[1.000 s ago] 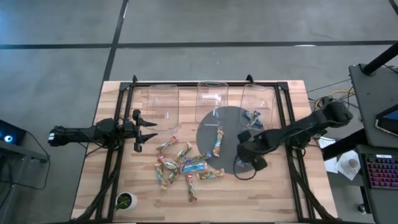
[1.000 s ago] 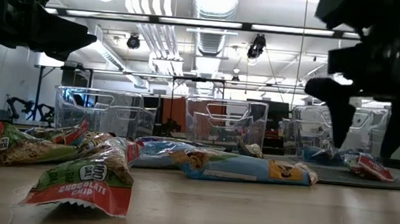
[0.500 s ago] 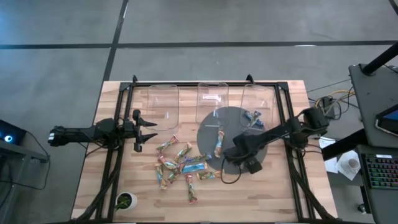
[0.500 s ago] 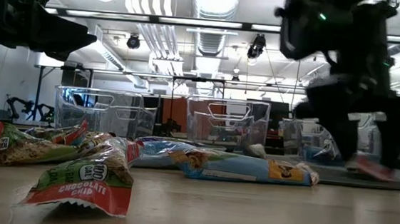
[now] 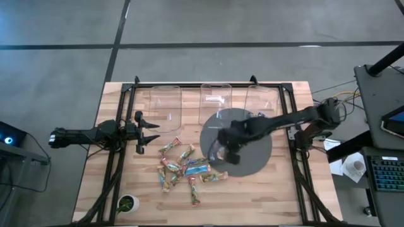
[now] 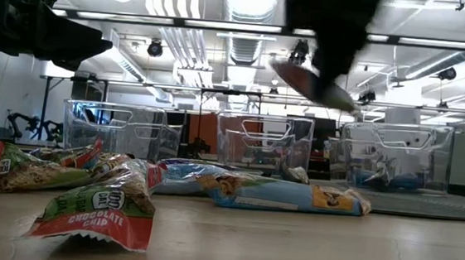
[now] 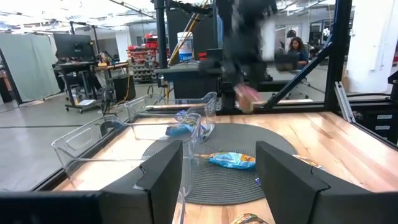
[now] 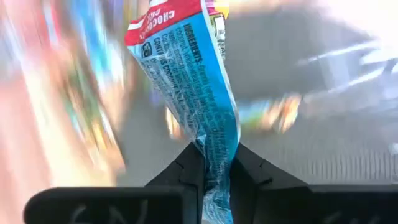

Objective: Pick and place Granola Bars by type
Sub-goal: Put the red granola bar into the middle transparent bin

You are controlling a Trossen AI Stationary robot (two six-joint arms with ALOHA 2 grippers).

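- Granola Bars (image 6: 228, 188): loose pile lies nearest in low view, lower left to centre; in high view it's centre-bottom of the wood table (image 5: 284, 195), just left of and below the grey round mat (image 5: 252, 161).
- One bar w/ blue and red wrapper (image 8: 189, 87) is pinched at its end by the right gripper (image 8: 214, 163), fingers clenched on it; in low view it hangs at top centre, well above the table.
- High view: right gripper (image 5: 222, 146) sits over the mat's left part, centre of frame.
- Step in hand, judged: carry phase – bar picked, not yet binned.
- Next calls for: match wrapper type to a clear bin (image 5: 262, 101) at top of table; the right-hand one already holds blue bars. Move over it, then let go.
- Left gripper (image 5: 150, 133): waits at mid-left, fingers apart, holding nothing.
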